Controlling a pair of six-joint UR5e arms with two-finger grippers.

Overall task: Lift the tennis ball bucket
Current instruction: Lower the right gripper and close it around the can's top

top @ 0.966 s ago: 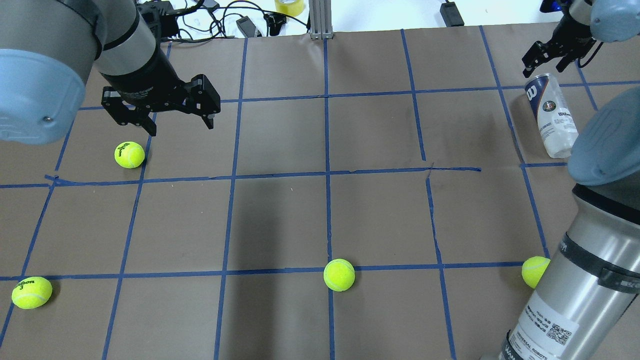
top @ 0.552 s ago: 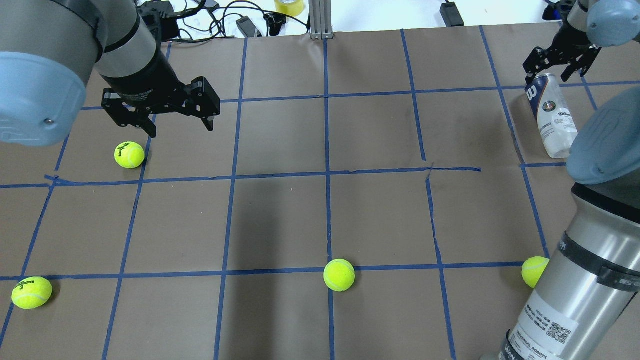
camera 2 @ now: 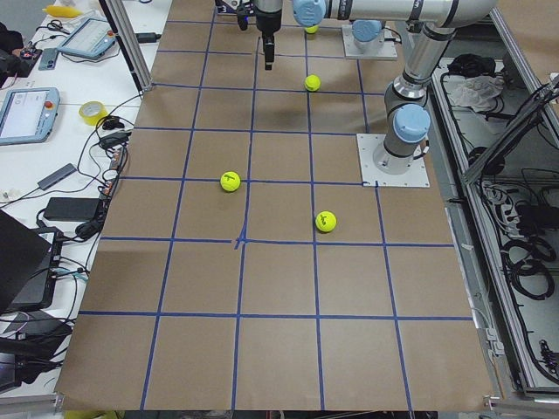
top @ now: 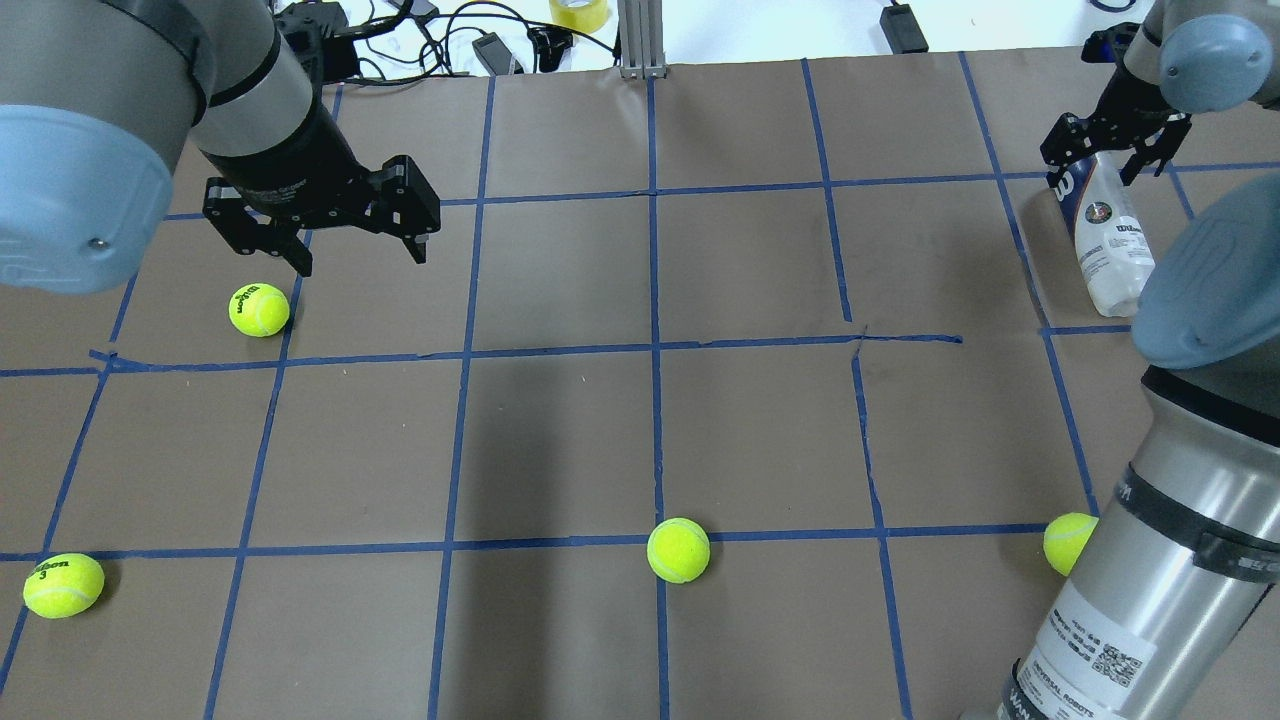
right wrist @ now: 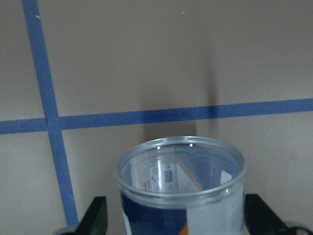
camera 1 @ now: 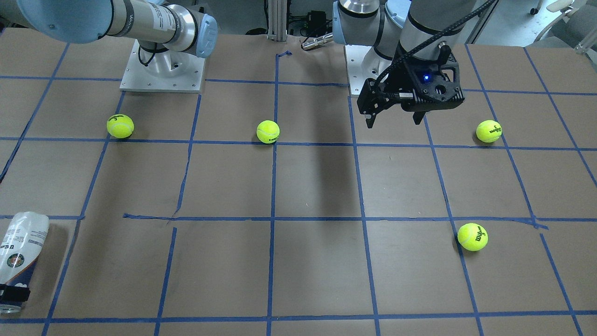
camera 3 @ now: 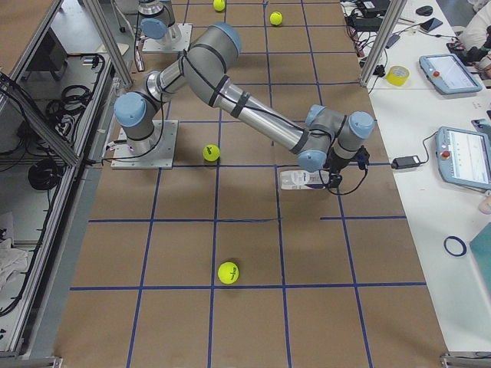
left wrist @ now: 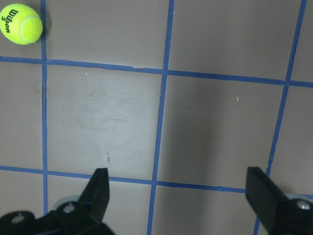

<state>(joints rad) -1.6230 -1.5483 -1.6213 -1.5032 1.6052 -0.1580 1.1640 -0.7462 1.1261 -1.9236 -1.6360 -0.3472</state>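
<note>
Bucket down at the table's far right, four balls scattered, grippers over the far side.

From overhead: the tennis ball bucket [top: 1108,235] lies on its side on the table [top: 560,430] at far right, mouth end pointing away from the robot. The right gripper [top: 1095,165] sits over that mouth end with one finger on each side; contact unclear. The left gripper [top: 362,258] hangs over the far-left area, fingers spread. One tennis ball [top: 259,309] lies just nearer and left of it. The second ball [top: 63,585] is at the near-left edge. The third ball [top: 678,550] is near-centre on a tape line [top: 550,545]. The fourth ball [top: 1068,543] is near-right, partly behind the right arm [top: 1180,560].
</note>
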